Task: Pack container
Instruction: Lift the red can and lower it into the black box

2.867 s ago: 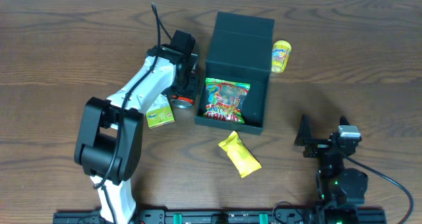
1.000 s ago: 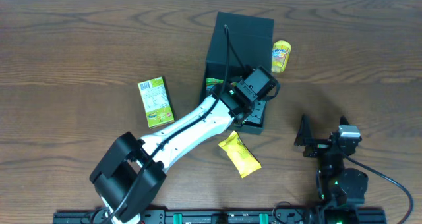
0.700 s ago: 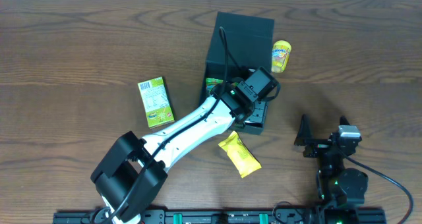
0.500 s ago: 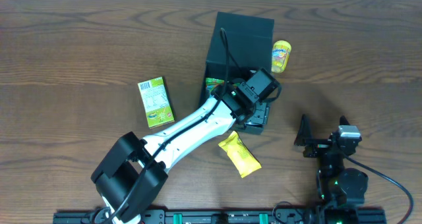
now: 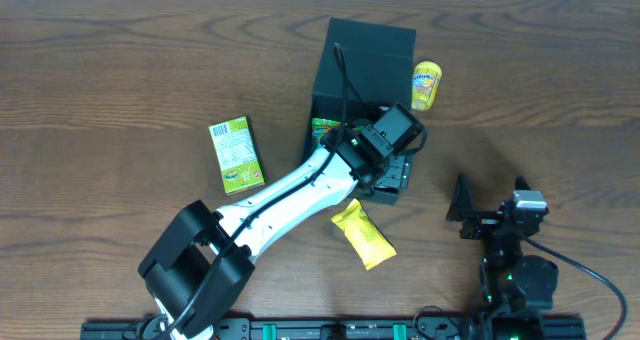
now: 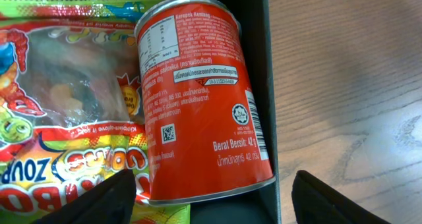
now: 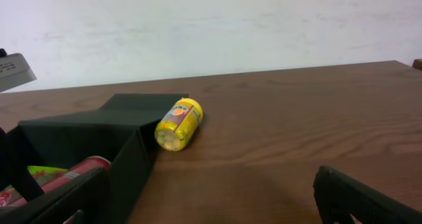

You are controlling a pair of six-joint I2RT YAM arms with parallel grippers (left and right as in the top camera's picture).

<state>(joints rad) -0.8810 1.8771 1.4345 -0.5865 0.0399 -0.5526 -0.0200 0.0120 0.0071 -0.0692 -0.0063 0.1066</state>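
Observation:
The container [image 5: 365, 55] is a dark square box with its flap lid laid open toward the far side. Inside, in the left wrist view, a red can [image 6: 198, 92] lies on its side next to a colourful gummy bag [image 6: 59, 99], against the container's right wall [image 6: 267, 66]. My left gripper [image 6: 214, 181] [image 5: 390, 172] hangs open over the can's near end, with a finger on each side of it and a gap showing. My right gripper [image 7: 208, 188] [image 5: 478, 212] rests open at the table's front right, holding nothing.
A yellow jar [image 5: 427, 84] [image 7: 178, 124] lies just right of the container's lid. A yellow snack bag [image 5: 363, 234] lies in front of the container. A green-yellow carton [image 5: 236, 156] stands to the left. The left arm [image 5: 290, 190] crosses diagonally between carton and container.
The left arm carried the red can from beside the carton to the container. Its jaws have since widened and let go of the can. The right arm has not moved.

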